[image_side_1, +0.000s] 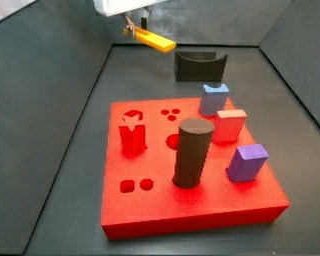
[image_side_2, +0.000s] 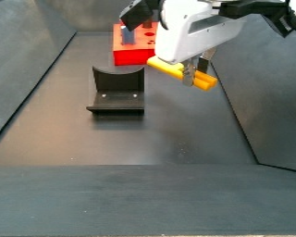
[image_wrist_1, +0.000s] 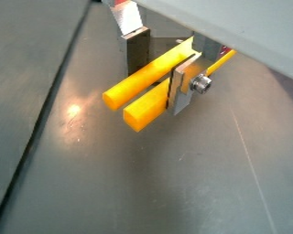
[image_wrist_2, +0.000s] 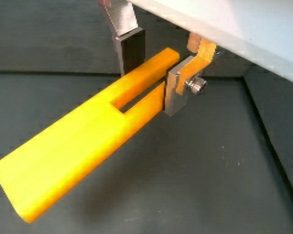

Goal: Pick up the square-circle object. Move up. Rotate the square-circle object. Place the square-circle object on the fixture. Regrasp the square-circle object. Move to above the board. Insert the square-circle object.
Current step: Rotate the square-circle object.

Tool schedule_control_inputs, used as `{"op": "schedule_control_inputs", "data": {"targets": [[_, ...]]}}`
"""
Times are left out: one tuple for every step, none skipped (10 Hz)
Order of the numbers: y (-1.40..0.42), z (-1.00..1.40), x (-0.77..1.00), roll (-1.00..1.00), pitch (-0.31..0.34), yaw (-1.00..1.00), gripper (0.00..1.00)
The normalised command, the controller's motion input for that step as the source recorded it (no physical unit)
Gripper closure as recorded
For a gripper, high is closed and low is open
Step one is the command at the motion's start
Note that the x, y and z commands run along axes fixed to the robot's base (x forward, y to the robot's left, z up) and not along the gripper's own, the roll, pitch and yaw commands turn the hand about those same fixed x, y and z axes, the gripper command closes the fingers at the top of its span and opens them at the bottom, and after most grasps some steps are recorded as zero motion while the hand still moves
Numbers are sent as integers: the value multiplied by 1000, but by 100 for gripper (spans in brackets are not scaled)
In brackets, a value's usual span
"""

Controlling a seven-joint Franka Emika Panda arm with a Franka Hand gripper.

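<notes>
Clamped on the yellow piece, the hand is seen raised above the dark table, with one silver finger pressed flat against the side of the piece in both wrist views. The piece is held near its pronged end, so most of its length sticks out free from the fingers, and in a side view the piece hangs in the air, apart from everything below. The black fixture stands on the table a little to the side of the hand, not under it, and nothing rests in its notch yet. It is judged that the main risk is a slip or a turn of the piece in the fingers during the rotation, because it is gripped far from its middle; then it could meet the fixture crooked and fall off. In a side view the red board lies well apart from the hand, with the dark cylinder, the blue block, the red block and the purple block standing on it. Between the hand and the fixture nothing is seen in the way.
</notes>
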Motion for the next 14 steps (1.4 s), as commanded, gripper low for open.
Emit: {"op": "schedule_control_inputs", "data": {"targets": [[17, -16, 2, 5, -32, -1000, 100], [17, -16, 2, 6, -35, -1000, 100], [17, -16, 1, 6, -37, -1000, 100], [17, -17, 0, 7, -43, -1000, 100], [17, -17, 0, 8, -46, -1000, 100], [17, -18, -2, 9, -54, -1000, 100], [17, -18, -3, 10, -62, -1000, 100], [17, -19, -4, 13, -80, -1000, 100], [16, -20, -7, 14, -86, -879, 100], [15, -21, -10, 12, -80, -563, 100], [15, -21, -11, 11, -77, -434, 100], [15, -21, -12, 10, -73, -253, 100], [0, -1000, 0, 0, 0, 0, 100], [1, -1000, 7, 1, -7, 39, 100]]}}
